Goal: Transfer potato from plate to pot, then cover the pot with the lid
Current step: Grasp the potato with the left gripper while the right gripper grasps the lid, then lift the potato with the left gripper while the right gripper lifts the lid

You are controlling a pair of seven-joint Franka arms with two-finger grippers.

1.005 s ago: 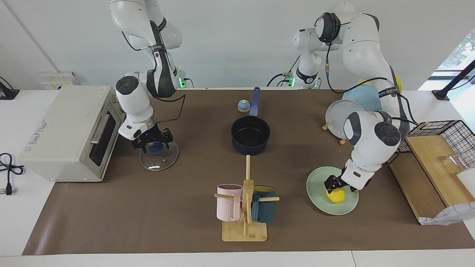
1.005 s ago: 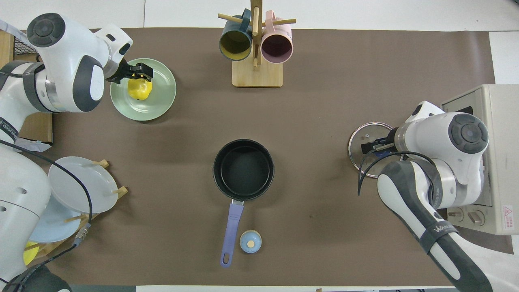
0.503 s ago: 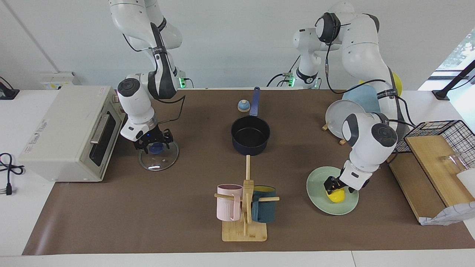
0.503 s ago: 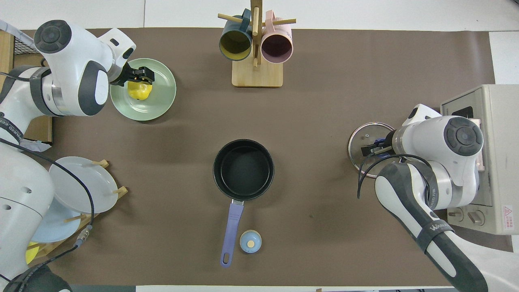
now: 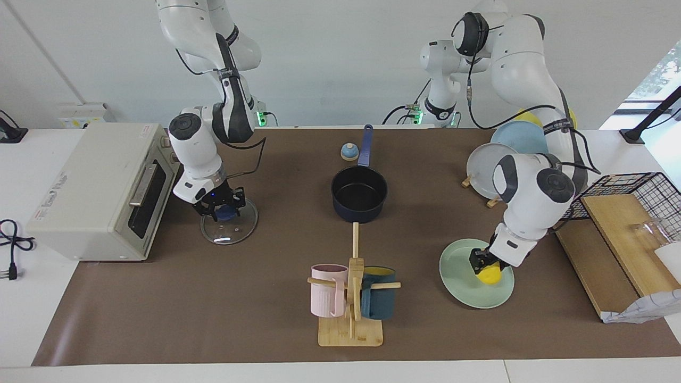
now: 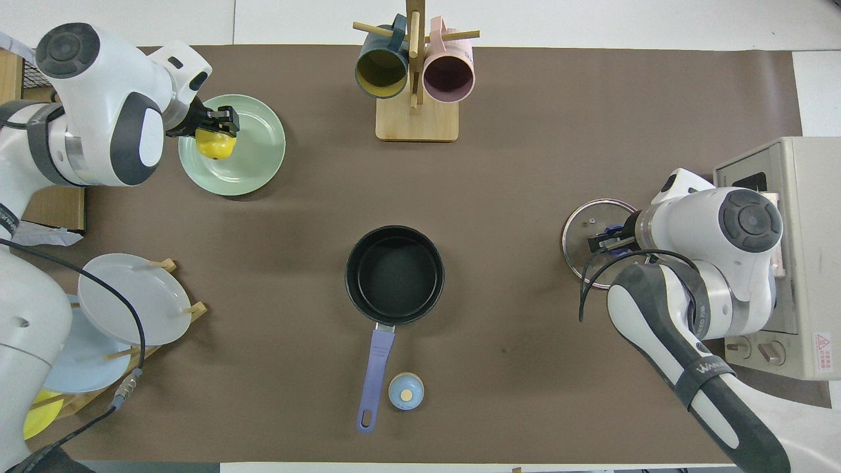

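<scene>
Left gripper (image 5: 485,264) clamping smooth yellow potato (image 5: 489,273); right gripper (image 5: 223,207) gripping glass lid (image 5: 229,221) (blue knob).

Both arms reach down, left hand (image 5: 483,264) and right hand (image 5: 223,206) each clamped closed, wrists tilted.

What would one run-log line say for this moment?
left gripper: shut on potato, over plate | right gripper: shut on lid knob | pot: empty

Yellow potato (image 5: 489,274) held over mint-green plate (image 5: 463,290) — navy pot (image 5: 359,199), blue-knobbed clear lid (image 5: 230,226).
</scene>
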